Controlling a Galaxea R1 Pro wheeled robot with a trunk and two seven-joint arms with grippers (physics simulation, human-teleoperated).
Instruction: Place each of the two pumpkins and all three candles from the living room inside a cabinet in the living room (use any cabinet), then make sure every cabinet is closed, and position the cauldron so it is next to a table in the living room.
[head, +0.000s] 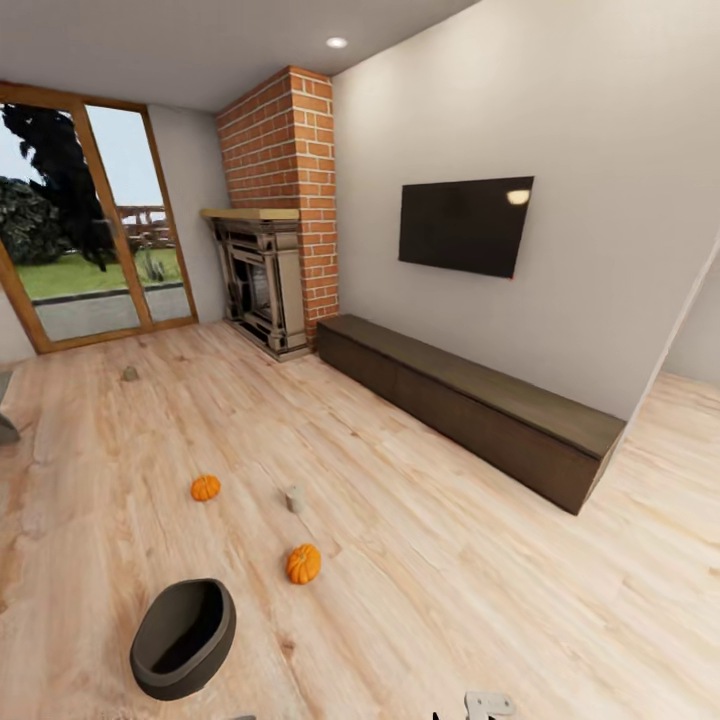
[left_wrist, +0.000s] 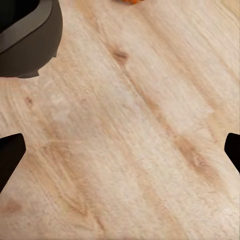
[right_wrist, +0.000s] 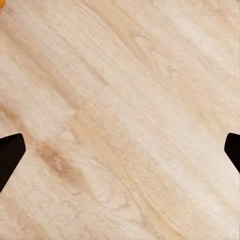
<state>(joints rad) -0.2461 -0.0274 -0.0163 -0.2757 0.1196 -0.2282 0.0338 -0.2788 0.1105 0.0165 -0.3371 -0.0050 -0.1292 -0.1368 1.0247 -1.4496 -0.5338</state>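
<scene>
A: Where are the pumpkins?
B: One pumpkin (head: 303, 563) and another pumpkin (head: 205, 488) sit on the floor (head: 420, 600), a candle (head: 294, 499) between them. The cauldron (head: 184, 638) is near.
A: And the grippers?
B: The left gripper (left_wrist: 120, 150) and right gripper (right_wrist: 120, 150) look wide apart, I think, holding nothing.

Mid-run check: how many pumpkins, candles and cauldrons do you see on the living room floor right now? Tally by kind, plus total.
Pumpkins: 2, one farther, one nearer.
Candles: 2 in view, one between the pumpkins, one near the glass door.
Cauldron: 1.
Total: 5.
</scene>
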